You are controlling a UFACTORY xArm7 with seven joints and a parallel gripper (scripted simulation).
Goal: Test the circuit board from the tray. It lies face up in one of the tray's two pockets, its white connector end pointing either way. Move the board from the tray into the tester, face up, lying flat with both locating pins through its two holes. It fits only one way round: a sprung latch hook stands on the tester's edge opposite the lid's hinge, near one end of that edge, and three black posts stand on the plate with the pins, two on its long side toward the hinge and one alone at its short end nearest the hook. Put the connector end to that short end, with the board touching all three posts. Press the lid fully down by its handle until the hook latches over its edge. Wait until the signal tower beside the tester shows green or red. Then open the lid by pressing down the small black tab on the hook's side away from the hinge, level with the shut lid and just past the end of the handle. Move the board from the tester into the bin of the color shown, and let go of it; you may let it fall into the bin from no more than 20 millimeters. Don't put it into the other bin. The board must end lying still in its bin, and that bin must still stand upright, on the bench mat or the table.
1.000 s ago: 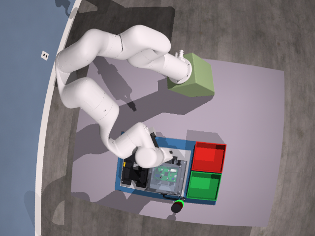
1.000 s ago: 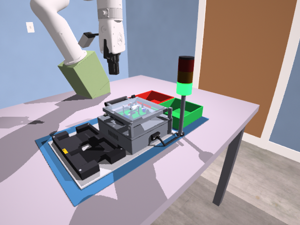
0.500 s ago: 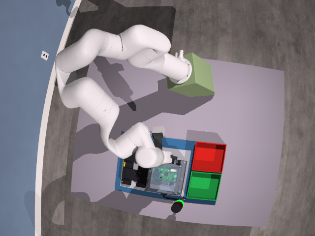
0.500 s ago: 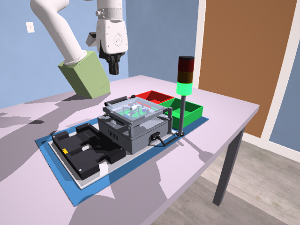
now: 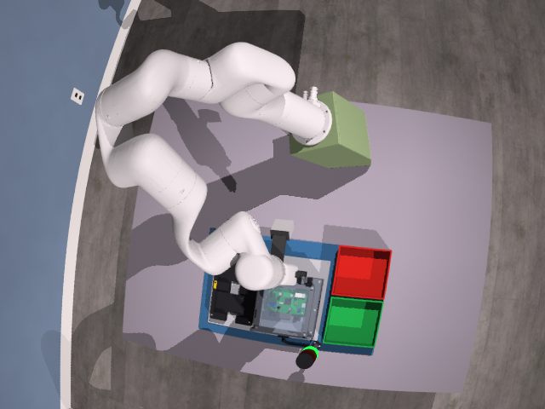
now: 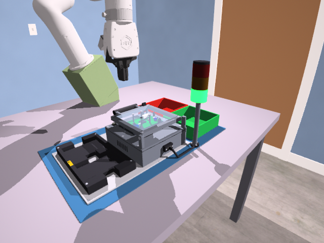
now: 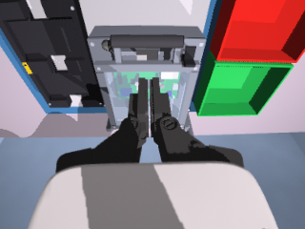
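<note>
Hand (image 6: 122,75): fingers together, empty, poised high above the tester (image 6: 146,139). Circuit board (image 5: 288,302): inside tester under shut clear lid (image 6: 130,117). Signal tower (image 6: 199,94): green lit.

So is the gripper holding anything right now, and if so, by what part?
Nothing. The gripper is shut on empty air above the tester.

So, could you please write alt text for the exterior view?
A signal tower glows green beside a grey tester whose clear lid is down over a circuit board. The shut, empty claw hangs above it; a black tray and red and green bins flank it.
</note>
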